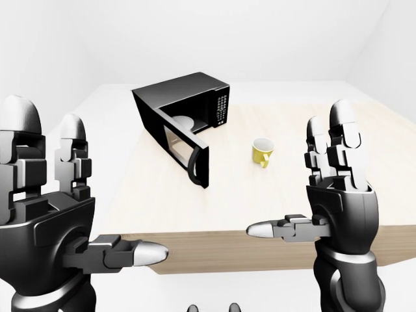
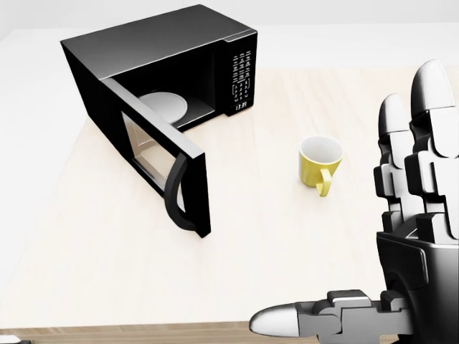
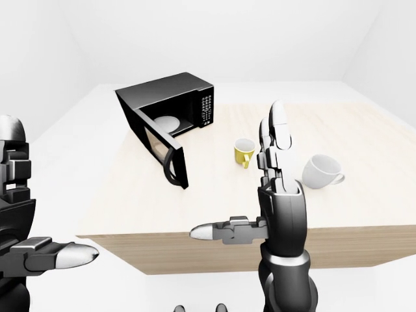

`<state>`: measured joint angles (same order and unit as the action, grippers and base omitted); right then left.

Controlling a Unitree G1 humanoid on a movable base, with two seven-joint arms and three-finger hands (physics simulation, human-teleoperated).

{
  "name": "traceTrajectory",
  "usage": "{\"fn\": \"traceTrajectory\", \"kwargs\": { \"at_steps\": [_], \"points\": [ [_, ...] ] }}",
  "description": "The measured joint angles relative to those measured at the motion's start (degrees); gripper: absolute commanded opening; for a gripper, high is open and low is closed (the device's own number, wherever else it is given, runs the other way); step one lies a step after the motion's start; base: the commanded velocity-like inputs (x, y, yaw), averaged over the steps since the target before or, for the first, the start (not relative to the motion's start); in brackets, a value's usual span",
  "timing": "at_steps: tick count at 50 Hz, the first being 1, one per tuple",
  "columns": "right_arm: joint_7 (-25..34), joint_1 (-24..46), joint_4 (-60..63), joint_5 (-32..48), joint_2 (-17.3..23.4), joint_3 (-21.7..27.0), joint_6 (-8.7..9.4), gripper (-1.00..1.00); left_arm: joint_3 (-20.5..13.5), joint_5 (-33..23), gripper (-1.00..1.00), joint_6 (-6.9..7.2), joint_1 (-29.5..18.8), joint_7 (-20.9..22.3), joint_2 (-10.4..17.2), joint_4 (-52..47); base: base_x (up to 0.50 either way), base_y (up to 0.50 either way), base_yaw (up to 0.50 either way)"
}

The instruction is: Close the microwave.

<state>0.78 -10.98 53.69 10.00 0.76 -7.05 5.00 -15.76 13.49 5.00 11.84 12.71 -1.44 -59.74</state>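
- Head view: microwave (image 2: 172, 61) stands at upper left on the surface (image 2: 287, 244), its door (image 2: 159, 168) swung wide toward the bottom of the view, curved handle (image 2: 176, 199) at the door's free edge. Turntable plate (image 2: 163, 106) visible inside the cavity.
- Yellow mug (image 2: 320, 163) to the right of the door, apart from it, handle toward the viewer.
- Right robot hand (image 2: 401, 236): fingers spread and upright, thumb held out sideways, holding nothing, low right in the head view and well short of the door.
- Left robot hand (image 1: 45, 214): likewise spread and empty, raised near the camera at the left of the left-eye view.
- Step in hand, as judged: approach, door not yet touched. The door hinges on the microwave's left side, so a push should land on the outer face near the handle edge and sweep toward the control panel (image 2: 241, 82). A flat hand should do; no grasp looks needed. Keep the sweep clear of the mug.
- View differences: the head view omits the left hand and crops the right one; the eye views show both. Only the right-eye view shows a white mug (image 3: 322, 171), right of the right hand. The head view gives the plainest look at the door window and cavity.
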Motion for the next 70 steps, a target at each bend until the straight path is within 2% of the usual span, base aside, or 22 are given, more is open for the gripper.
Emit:
{"fn": "traceTrajectory", "kwargs": {
  "at_steps": [49, 70],
  "points": [
    [-1.0, 0.0, -0.8, 0.1, 0.1, -0.7, 0.0, 1.0, 0.5, -0.1, 1.0, 0.0, 0.5, 0.4, -0.6, 0.6, 0.01, 0.49, 0.0],
    [-2.4, 1.0, -2.3, 1.7, -0.3, -0.9, 0.0, 1.0, 0.7, 0.7, 1.0, 0.0, 0.4, -0.3, -0.4, 0.3, 0.0, 0.0, 0.0]
  ]
}}
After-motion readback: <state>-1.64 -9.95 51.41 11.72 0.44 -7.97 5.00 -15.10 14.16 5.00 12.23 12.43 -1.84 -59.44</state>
